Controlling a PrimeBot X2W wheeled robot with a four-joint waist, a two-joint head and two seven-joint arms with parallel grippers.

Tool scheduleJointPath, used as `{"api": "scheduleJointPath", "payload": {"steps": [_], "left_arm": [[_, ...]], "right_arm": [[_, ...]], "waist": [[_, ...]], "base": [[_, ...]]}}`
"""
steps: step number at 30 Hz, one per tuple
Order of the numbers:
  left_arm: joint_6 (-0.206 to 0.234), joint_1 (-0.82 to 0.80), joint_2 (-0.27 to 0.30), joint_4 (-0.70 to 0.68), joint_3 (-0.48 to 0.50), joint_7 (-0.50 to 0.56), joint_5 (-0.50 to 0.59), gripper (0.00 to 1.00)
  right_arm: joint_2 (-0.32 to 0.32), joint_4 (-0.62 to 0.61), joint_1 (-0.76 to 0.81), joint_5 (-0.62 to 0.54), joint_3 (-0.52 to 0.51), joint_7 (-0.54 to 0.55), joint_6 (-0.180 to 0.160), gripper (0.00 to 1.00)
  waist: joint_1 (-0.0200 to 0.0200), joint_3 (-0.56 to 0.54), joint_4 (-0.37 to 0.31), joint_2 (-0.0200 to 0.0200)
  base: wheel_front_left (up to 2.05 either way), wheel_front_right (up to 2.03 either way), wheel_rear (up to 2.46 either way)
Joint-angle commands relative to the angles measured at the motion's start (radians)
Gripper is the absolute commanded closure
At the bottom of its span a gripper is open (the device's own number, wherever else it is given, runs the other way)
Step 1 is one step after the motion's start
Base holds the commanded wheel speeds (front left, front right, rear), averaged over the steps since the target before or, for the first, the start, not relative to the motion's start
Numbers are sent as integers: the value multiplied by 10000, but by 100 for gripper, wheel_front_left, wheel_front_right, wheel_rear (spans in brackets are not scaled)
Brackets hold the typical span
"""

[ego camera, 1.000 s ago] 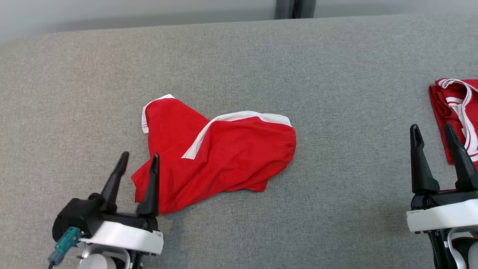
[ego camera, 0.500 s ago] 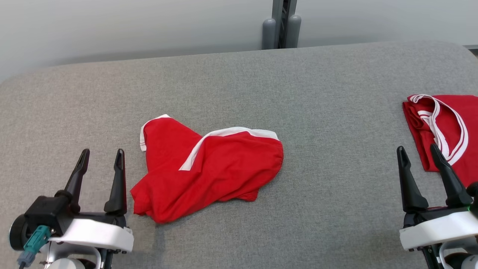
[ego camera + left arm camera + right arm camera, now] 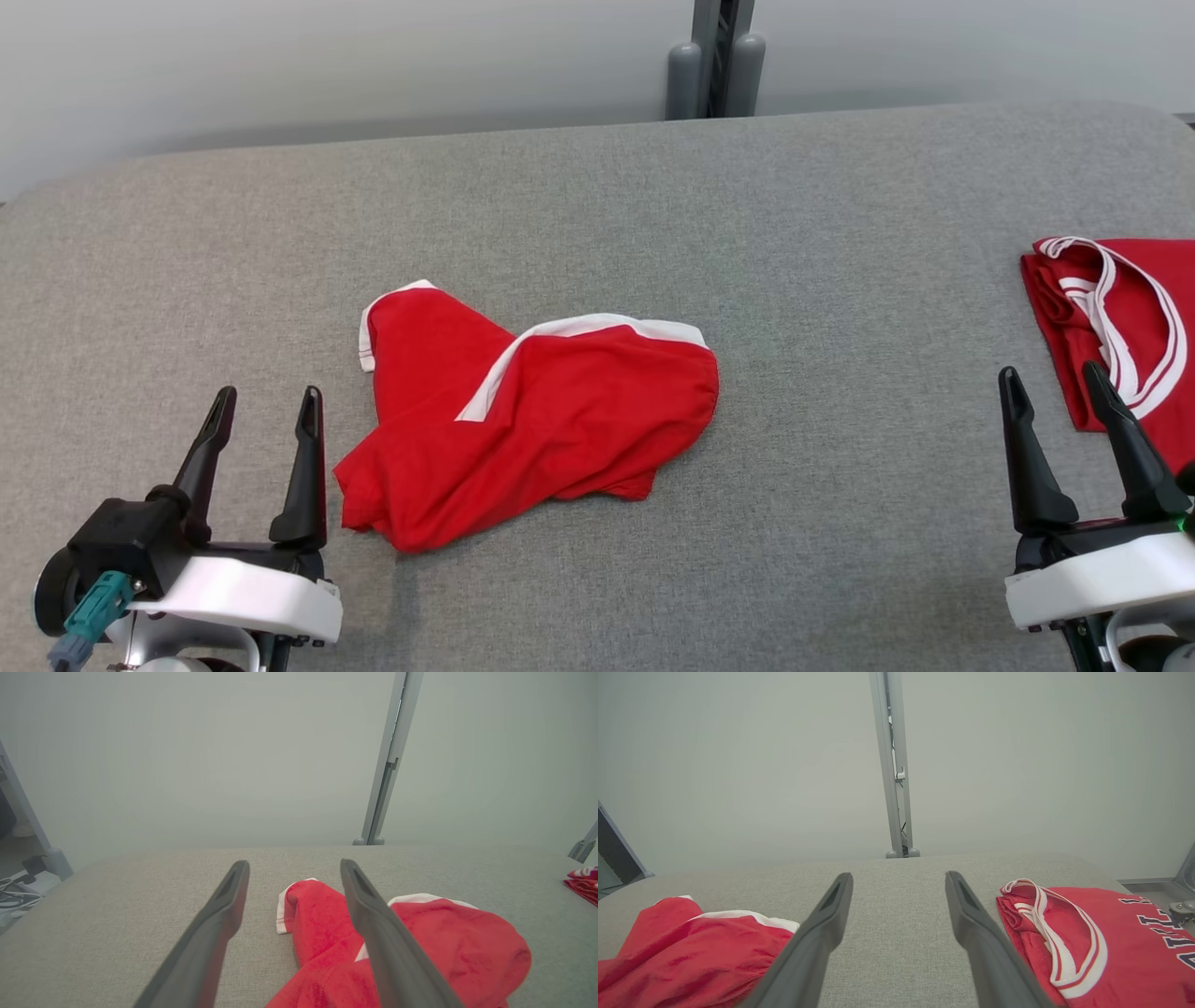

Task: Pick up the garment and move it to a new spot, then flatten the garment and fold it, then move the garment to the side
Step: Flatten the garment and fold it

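Observation:
The garment (image 3: 560,420), red with white trim, lies crumpled on the grey padded table (image 3: 840,233), left of its middle. My left gripper (image 3: 268,397) stands open near the front left, just left of the garment's lower corner and apart from it, holding nothing. In the left wrist view the garment (image 3: 448,938) lies ahead and to the right of the left gripper (image 3: 295,863). My right gripper (image 3: 1049,371) is open and empty near the front right; the garment (image 3: 691,947) lies far to its left in the right wrist view, well apart from the right gripper (image 3: 899,875).
A second red jersey (image 3: 1120,317) with white-striped collar and dark lettering lies at the table's right edge, just beside the right gripper; it also lies on the right as the jersey (image 3: 1125,938) in the right wrist view. A grey post (image 3: 714,56) stands behind the table's far edge.
The head camera has tilted, so the whole picture shifted. My left gripper, whose finger overlapped the garment's lower left corner, has drawn away to the left and now stands apart from it.

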Motion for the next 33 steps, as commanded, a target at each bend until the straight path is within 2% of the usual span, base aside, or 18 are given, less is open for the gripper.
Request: {"api": "scheduleJointPath", "payload": {"steps": [1, 9, 11, 16, 23, 24, 25, 26, 31, 33], "left_arm": [[44, -78, 55, -63, 21, 21, -49, 0], [-419, -749, 34, 58, -334, 819, -429, 0], [-668, -919, -38, 247, -533, 1216, -711, 0], [-1309, -1084, -161, 1168, -816, 1799, -1421, 0], [-1753, -1271, -145, 2471, -755, 2266, -2102, 0], [-1836, -1322, -100, 2534, -762, 2299, -2143, 10], [-1896, -1375, -41, 2556, -752, 2294, -2123, 85], [-1964, -1401, -37, 2540, -737, 2300, -2189, 100], [-2274, -1632, 39, 2111, -686, 2491, -2503, 100], [-2274, -1748, 236, 1934, -647, 2553, -2394, 100]], "right_arm": [[-28, -23, -19, 29, -19, 27, -4, 0], [-5, -17, -208, 84, 110, 67, -4, 0], [-16, 41, -272, 81, 166, 37, -4, 0], [2, 188, -414, 208, 337, -34, -4, 0], [22, 428, -550, 339, 425, -191, -4, 0], [23, 441, -571, 349, 433, -209, -4, 0], [24, 461, -583, 362, 437, -217, -4, 0], [26, 475, -597, 383, 427, -236, -4, 0], [42, 515, -669, 481, 348, -325, -4, 0], [45, 530, -722, 514, 350, -353, -4, 0]], "waist": [[0, 71, 22, 0], [0, 484, 38, 0], [0, 621, 14, 0], [0, 925, -122, 0], [0, 1143, -320, 0], [0, 1169, -345, 0], [0, 1186, -373, 0], [0, 1197, -391, 0], [0, 1235, -480, 0], [0, 1232, -544, 0]], "base": [[0, 0, 0], [0, 0, 0], [0, 0, 0], [0, 0, 0], [0, 0, 0], [0, 0, 0], [0, 0, 0], [0, 0, 0], [0, 0, 0], [0, 0, 0]]}}
